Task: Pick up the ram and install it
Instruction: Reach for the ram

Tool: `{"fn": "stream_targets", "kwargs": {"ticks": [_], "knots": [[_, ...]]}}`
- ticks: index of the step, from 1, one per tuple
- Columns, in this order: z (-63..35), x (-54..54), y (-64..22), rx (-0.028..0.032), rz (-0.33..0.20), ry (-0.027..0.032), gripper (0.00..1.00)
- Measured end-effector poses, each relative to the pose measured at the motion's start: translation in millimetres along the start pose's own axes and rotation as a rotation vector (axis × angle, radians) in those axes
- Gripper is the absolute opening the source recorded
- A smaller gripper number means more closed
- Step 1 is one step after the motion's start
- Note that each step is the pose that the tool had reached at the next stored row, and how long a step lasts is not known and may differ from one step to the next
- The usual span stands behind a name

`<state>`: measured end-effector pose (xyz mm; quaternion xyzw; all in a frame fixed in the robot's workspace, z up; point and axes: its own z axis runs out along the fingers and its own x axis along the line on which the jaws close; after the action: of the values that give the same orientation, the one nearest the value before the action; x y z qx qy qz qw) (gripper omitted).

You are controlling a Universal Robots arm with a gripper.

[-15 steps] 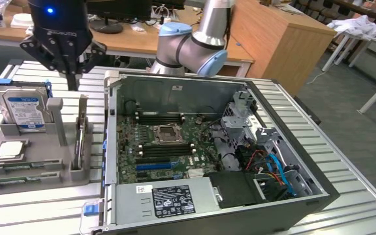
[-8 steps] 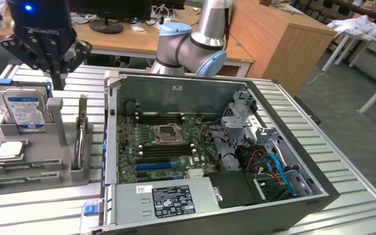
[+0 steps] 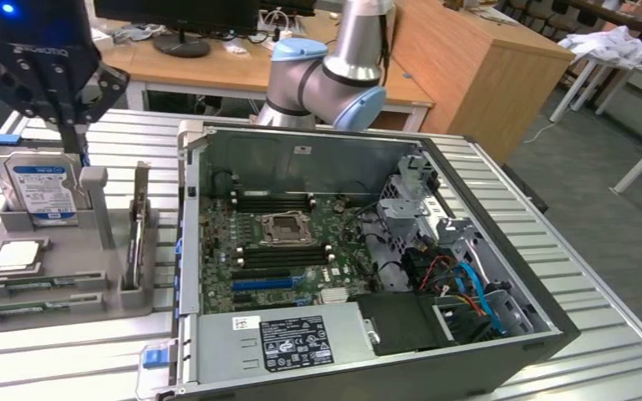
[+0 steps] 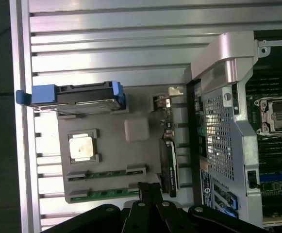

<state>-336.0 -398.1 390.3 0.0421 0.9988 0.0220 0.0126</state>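
Two ram sticks [image 4: 104,194] lie slotted in the gray tray [image 4: 114,155]; the end effector [image 3: 70,138] above is clenched, empty.

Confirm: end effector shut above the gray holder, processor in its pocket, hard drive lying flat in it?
Not quite. The hard drive stands upright on edge in the gray holder, not flat; the exterior view shows it. The end effector is shut above the holder and the processor sits in its pocket.
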Motion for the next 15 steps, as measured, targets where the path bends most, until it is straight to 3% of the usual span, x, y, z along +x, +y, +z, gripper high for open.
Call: {"fn": "stream_targets", "kwargs": {"ticks": [15], "knots": [[0.3, 39.8, -3.3, 0.0, 0.003, -0.0001, 0.11]]}}
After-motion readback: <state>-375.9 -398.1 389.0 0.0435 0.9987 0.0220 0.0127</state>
